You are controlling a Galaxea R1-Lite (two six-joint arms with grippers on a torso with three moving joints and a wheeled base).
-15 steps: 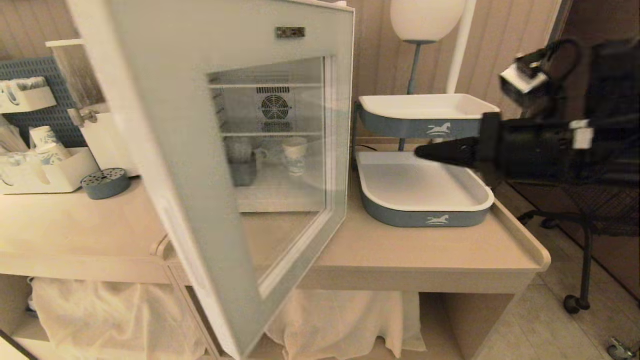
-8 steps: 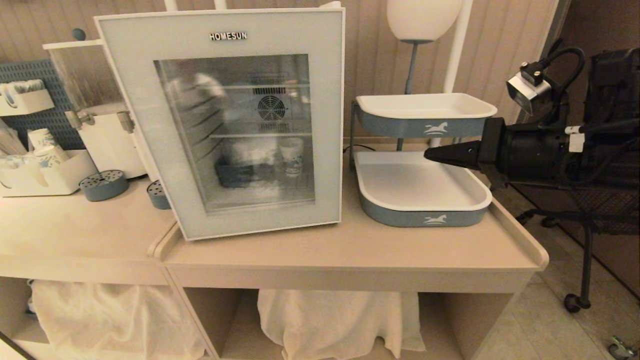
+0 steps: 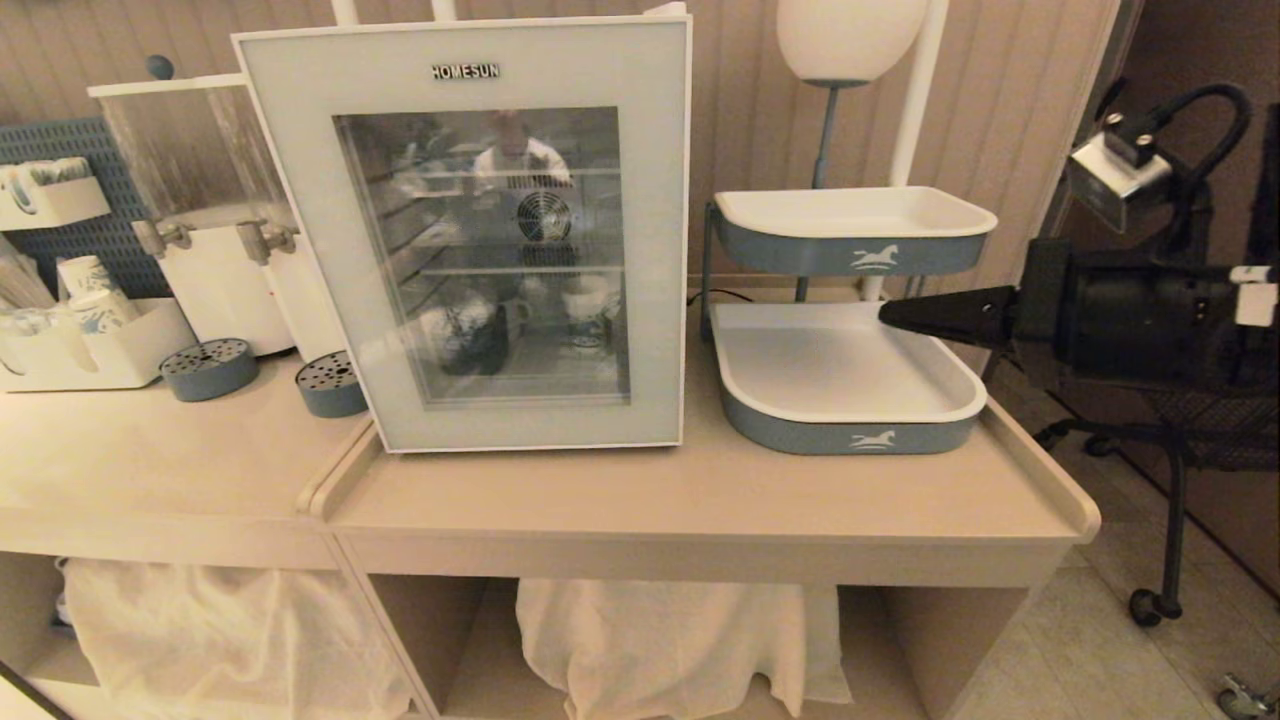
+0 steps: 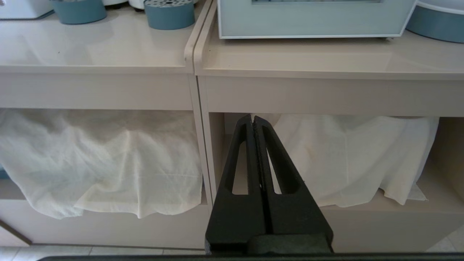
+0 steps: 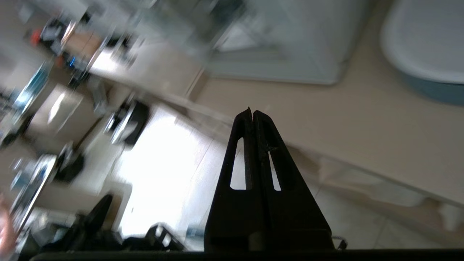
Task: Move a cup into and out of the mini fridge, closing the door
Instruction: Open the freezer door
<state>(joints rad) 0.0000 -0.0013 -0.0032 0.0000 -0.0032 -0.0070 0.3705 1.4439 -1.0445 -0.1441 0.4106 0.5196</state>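
From the head: seeing the door shut on the mini fridge, the cup standing inside behind the glass; right gripper hovering over the lower tray, pinched shut, empty. Judging the cup light, thin-walled, easily crushed, best taken gently around mid-wall. From the left wrist: left gripper hanging before the counter, closed, empty. From the right wrist: fingertips pressed together.

Cup: pattern unreadable behind the reflecting door glass. Dark item left of the cup: unidentifiable. Mini fridge: only base strip shown in left wrist view; blurred in right wrist view.
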